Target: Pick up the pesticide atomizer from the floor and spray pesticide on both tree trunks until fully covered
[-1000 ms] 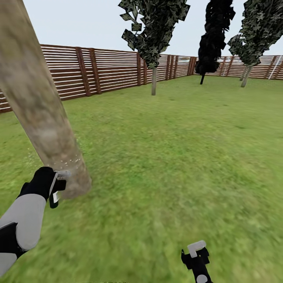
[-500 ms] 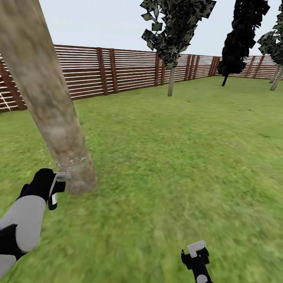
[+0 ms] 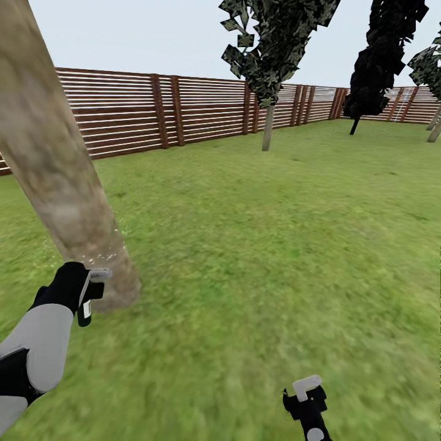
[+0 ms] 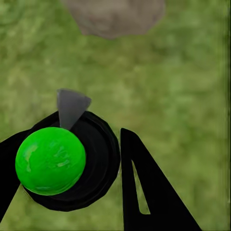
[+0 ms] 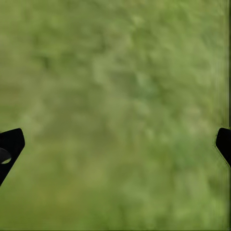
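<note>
1. Atomizer [image 3: 86,298] sits clamped in the left gripper [image 3: 86,288], its nozzle just beside the base of the near tree trunk [image 3: 58,165].
2. White pesticide specks [image 3: 105,256] dot the lower bark.
3. Right gripper [image 3: 304,392] hangs over the grass [image 3: 275,245], jaws spread wide and holding nothing.

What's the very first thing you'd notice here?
The huge pale tree trunk leaning up the head view's left side, with tiny white specks dotted near its base. Right beside it, the left gripper clutches a sprayer with a bright green ball on top.
</note>
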Robot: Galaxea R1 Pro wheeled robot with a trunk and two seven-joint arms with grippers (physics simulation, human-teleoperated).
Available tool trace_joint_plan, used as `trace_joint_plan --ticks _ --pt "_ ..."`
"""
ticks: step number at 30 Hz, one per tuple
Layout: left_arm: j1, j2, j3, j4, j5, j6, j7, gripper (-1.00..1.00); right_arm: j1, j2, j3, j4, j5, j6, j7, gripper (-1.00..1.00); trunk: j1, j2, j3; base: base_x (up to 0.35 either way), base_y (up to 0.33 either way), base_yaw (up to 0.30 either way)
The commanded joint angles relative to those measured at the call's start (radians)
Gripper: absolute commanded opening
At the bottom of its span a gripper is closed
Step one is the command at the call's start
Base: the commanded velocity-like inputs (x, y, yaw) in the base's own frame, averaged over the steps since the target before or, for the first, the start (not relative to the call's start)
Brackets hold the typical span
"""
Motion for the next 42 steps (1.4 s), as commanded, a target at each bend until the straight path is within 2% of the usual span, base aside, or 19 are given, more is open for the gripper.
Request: trace_joint_plan --ticks 1,10,18,36,42 --pt "-0.001 -0.001 0.004 -0.002 -0.011 0.003 -0.009 -1.0 -0.001 0.001 0.008 0.001 0.0 0.0 -0.007 1.0 0.0 0.0 -0.001 0.109 -0.257 0.0" --pt "-0.005 0.002 0.006 -0.002 -0.01 0.003 -0.01 -1.0 -0.001 0.003 0.009 0.001 0.0 0.0 -0.007 1.0 0.0 0.0 -0.001 0.114 -0.259 0.217" --pt "-0.006 -0.002 0.007 -0.002 -0.007 0.002 -0.01 -1.0 -0.001 0.003 0.009 0.001 0.0 0.0 -0.007 1.0 0.0 0.0 -0.001 0.254 -0.18 0.271" --pt "-0.01 -0.002 0.006 -0.003 -0.01 0.003 -0.009 -1.0 -0.001 0.003 0.009 0.001 0.0 0.0 -0.007 1.0 0.0 0.0 -0.001 0.149 -0.238 0.015" --pt "-0.01 -0.001 0.006 -0.003 -0.01 0.003 -0.009 -1.0 -0.001 0.003 0.009 0.001 0.0 0.0 -0.007 1.0 0.0 0.0 -0.001 0.116 -0.255 0.239"
